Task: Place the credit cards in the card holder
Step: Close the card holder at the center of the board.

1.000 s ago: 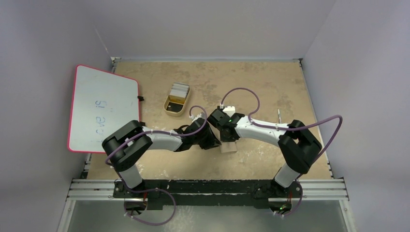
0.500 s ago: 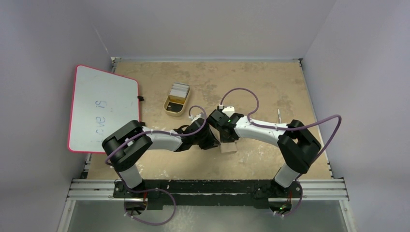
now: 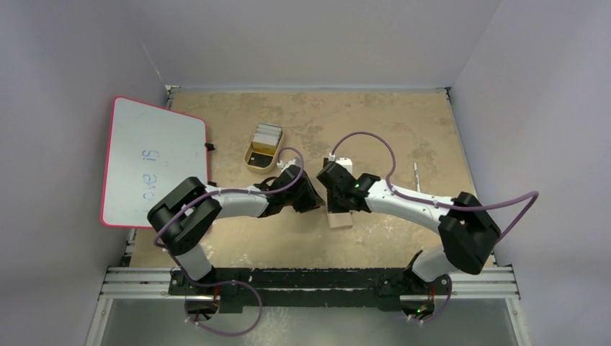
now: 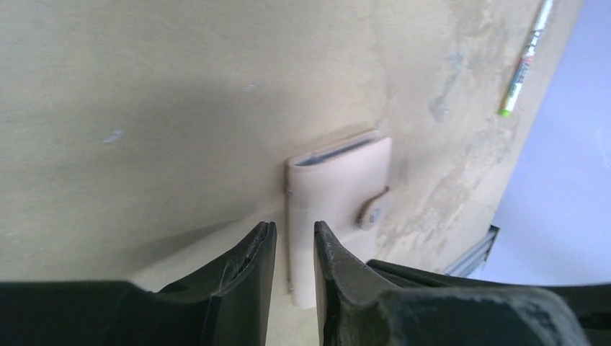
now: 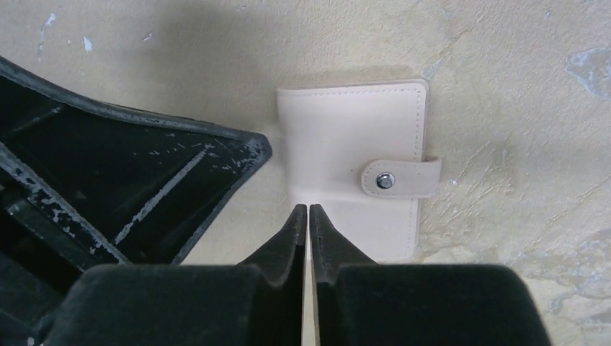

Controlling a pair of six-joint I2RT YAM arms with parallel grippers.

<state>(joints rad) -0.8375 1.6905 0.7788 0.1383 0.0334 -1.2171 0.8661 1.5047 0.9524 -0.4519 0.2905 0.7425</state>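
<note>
The card holder (image 5: 353,158) lies flat on the table, folded closed, its strap snapped over the front by a round button (image 5: 385,180). My right gripper (image 5: 308,209) is shut with nothing in it, its tips over the holder's spine-side edge. My left gripper (image 4: 294,231) hovers at the same edge of the card holder (image 4: 339,194), open by a narrow gap and holding nothing. From above, both grippers (image 3: 317,202) (image 3: 333,204) meet over the card holder (image 3: 340,219). The credit cards (image 3: 267,134) lie stacked in a yellow tray (image 3: 253,163), pale on top.
A pink-framed whiteboard (image 3: 153,160) leans at the table's left edge. A thin pen (image 3: 416,173) lies to the right of the arms, also in the left wrist view (image 4: 526,61). The left gripper's black finger (image 5: 144,187) crowds the holder's left side.
The right gripper's jaws have closed, and its arm has stretched with the elbow swinging right. The left gripper edged up and slightly back from the holder and its jaws parted a little wider.
</note>
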